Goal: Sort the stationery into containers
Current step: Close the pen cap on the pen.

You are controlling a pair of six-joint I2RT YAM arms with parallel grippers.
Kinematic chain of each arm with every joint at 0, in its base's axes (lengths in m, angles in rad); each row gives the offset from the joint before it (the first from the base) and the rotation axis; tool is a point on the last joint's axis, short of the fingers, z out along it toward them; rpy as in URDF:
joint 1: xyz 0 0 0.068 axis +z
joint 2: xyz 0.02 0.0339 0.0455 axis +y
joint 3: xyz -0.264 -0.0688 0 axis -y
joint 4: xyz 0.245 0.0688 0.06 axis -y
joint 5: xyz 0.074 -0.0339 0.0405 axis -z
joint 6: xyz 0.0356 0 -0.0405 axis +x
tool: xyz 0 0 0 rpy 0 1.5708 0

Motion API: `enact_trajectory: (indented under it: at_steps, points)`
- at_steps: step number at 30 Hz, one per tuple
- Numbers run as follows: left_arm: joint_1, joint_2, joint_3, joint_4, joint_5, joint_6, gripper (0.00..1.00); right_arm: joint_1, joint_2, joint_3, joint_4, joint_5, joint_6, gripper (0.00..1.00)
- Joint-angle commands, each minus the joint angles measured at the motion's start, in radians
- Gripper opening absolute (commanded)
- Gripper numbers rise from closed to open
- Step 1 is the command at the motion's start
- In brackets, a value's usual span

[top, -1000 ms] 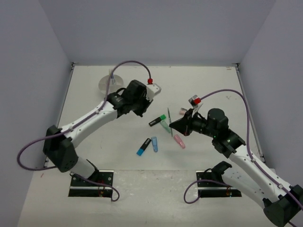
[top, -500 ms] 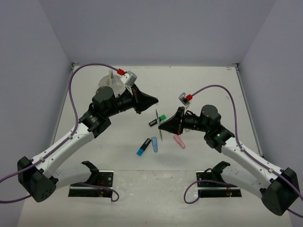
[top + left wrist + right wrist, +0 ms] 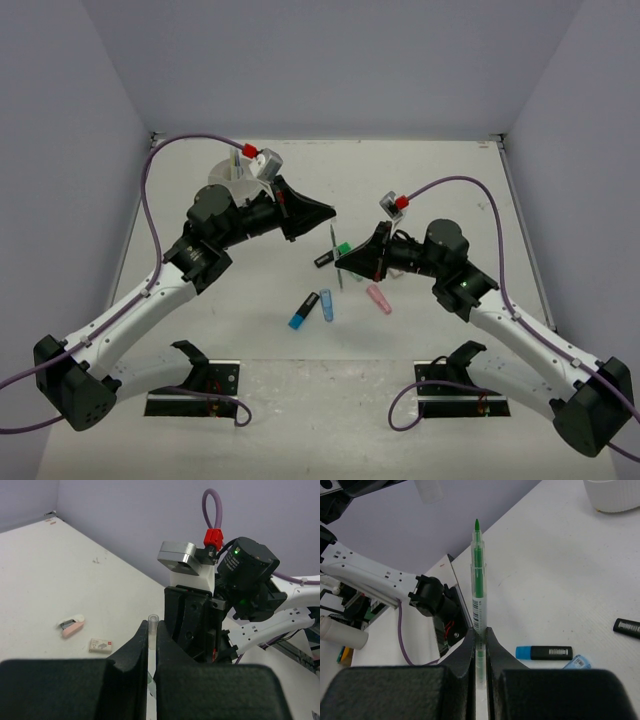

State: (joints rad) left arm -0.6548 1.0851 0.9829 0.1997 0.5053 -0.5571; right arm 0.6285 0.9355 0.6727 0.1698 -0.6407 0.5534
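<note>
The right gripper (image 3: 342,264) hangs over the middle of the table (image 3: 450,180), its fingers pressed tight on the lower part of a thin green pen (image 3: 478,590). The pen's bare green tip is at the free end. From above, its long axis runs roughly from the near edge toward the far edge, with the tip end toward the far edge. From the right wrist it looks tilted upward rather than lying flat.

The left gripper (image 3: 329,212) faces it from the left, its tip just beside the pen's tip end. Its fingers are closed on a small clear cap (image 3: 153,622), which stands up between them with its rim showing above the pads.

The round white tub (image 3: 612,497) sits near the far left corner, partly hidden behind the left arm.

More stationery lies flat at mid-table under the two grippers:
- A black highlighter (image 3: 325,259) has a green cap (image 3: 344,248).
- A blue-capped highlighter (image 3: 300,312) and a pale blue one (image 3: 326,305) lie side by side nearer the near edge, both pointing diagonally.
- A pink highlighter (image 3: 378,298) lies to their right.

In the left wrist view, a small pink-and-white stapler (image 3: 72,626) and a tan eraser (image 3: 101,645) lie close together, not touching.
</note>
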Motion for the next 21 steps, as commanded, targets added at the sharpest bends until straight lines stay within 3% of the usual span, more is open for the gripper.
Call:
enact_trajectory:
  at_steps: [1, 21]
  points:
    - [0.006, -0.007, 0.001, 0.052, 0.002, 0.004, 0.00, 0.005, -0.039, 0.035, -0.002, 0.028, -0.028, 0.00]
    - [0.009, 0.027, -0.007, 0.082, 0.009, -0.001, 0.00, 0.005, -0.061, 0.072, -0.028, 0.052, -0.035, 0.00]
